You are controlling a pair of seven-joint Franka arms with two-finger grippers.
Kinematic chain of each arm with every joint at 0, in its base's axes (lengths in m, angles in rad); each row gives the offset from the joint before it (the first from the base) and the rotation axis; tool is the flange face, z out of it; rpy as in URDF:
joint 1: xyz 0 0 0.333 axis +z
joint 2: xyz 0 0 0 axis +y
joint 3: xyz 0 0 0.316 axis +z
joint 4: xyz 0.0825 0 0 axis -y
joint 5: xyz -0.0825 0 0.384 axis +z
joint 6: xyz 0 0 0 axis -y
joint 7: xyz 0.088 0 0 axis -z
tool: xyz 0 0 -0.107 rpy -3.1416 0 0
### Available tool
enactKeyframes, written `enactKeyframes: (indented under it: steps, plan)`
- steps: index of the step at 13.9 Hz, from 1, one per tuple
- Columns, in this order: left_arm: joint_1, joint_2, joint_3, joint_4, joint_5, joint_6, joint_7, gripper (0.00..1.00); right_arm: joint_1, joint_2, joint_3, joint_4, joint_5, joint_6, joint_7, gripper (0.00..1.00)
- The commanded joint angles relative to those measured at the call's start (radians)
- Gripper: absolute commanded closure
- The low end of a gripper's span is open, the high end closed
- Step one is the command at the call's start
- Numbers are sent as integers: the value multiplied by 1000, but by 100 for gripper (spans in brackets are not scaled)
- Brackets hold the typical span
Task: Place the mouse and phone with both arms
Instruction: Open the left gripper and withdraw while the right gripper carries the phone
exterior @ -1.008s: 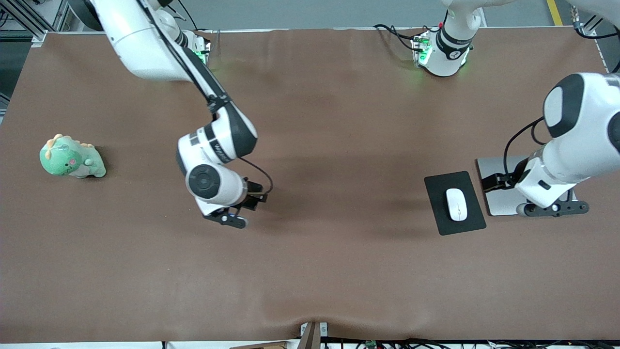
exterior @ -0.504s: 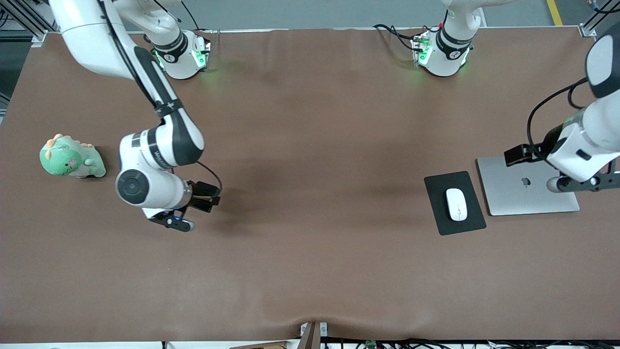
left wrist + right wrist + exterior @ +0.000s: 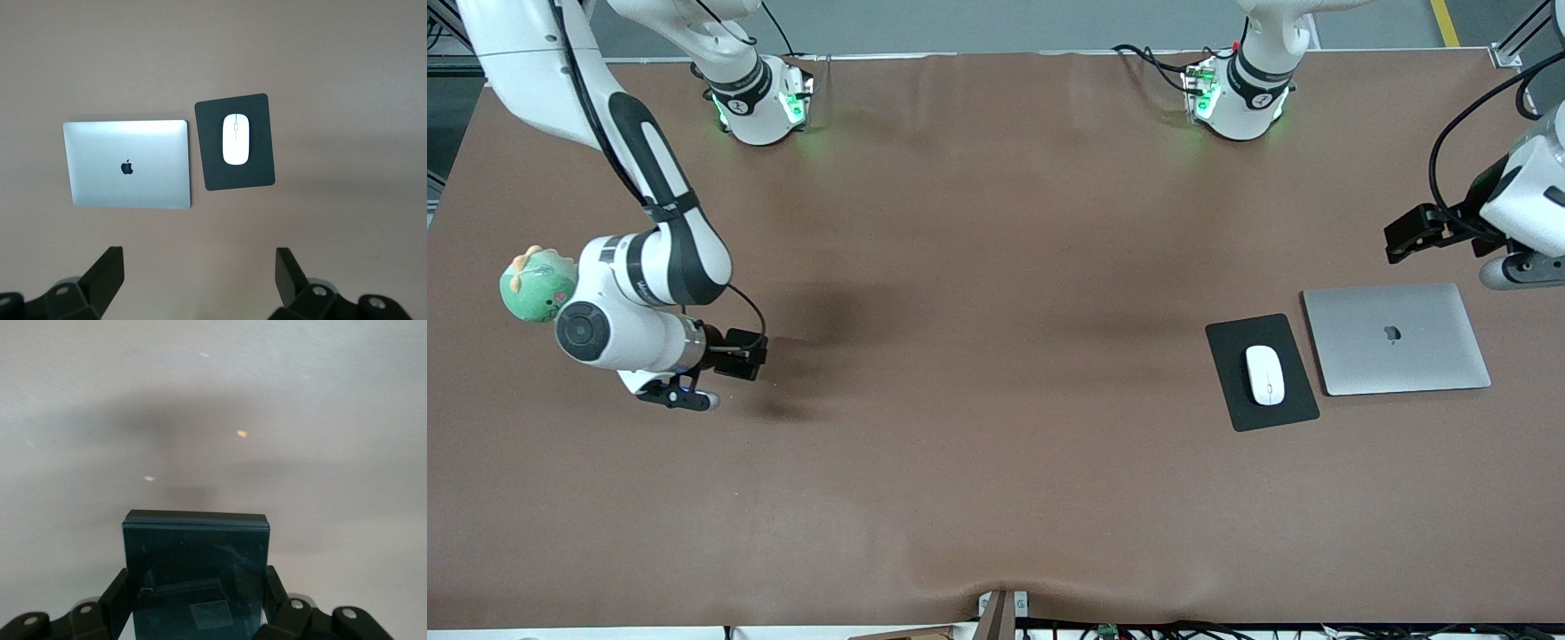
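The white mouse lies on a black mat toward the left arm's end of the table; the left wrist view shows the mouse from above. My left gripper is open and holds nothing. It hangs high over the table, by the laptop's edge. The phone, a dark glossy slab, stands clamped between the fingers of my right gripper. In the front view my right gripper hangs low over the table beside the green toy, and the hand hides the phone.
A closed silver laptop lies beside the mat, at the left arm's end. A green dinosaur toy sits at the right arm's end, partly covered by the right wrist. The brown table stretches between them.
The right arm has swung with the phone from the table's middle toward the green toy. The left arm has drawn back from over the laptop, uncovering it.
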State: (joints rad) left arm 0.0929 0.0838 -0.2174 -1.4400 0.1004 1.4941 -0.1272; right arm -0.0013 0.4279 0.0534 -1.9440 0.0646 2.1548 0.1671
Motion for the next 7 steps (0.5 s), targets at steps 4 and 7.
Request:
enactKeyframes:
  steps: [4,7]
  plan:
    - [-143,-113,145,-103,-11,49,34,0,-135,-127,20,-220,-54,112,-176,100]
    - [-140,-111,148,-102,-13,46,35,0,-203,-129,22,-279,-54,146,-253,100]
